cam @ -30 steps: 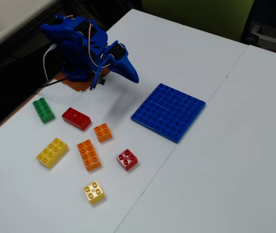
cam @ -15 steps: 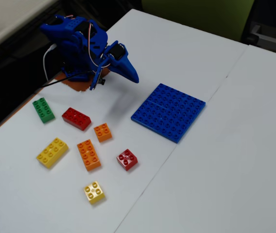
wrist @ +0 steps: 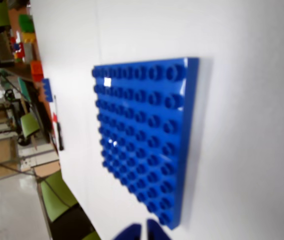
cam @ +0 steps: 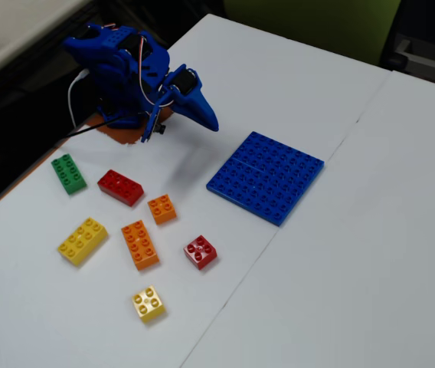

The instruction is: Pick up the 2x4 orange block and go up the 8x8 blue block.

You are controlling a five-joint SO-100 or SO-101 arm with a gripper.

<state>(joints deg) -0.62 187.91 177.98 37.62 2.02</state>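
Note:
The 2x4 orange block point(cam: 139, 244) lies flat on the white table, left of centre in the fixed view, among other bricks; it does not show in the wrist view. The 8x8 blue block point(cam: 266, 176) lies flat to its right and fills the middle of the wrist view point(wrist: 142, 140). My gripper point(cam: 210, 123) is on the folded blue arm at the upper left, above the table, left of the baseplate and well away from the orange block. Its fingertips point(wrist: 144, 229) show at the bottom edge of the wrist view, close together and empty.
Around the orange block lie a small orange square brick point(cam: 161, 208), a red long brick point(cam: 121, 187), a green brick point(cam: 69, 173), a yellow long brick point(cam: 82, 240), a small red brick point(cam: 201, 251) and a small yellow brick point(cam: 148, 303). The table edge runs along the left.

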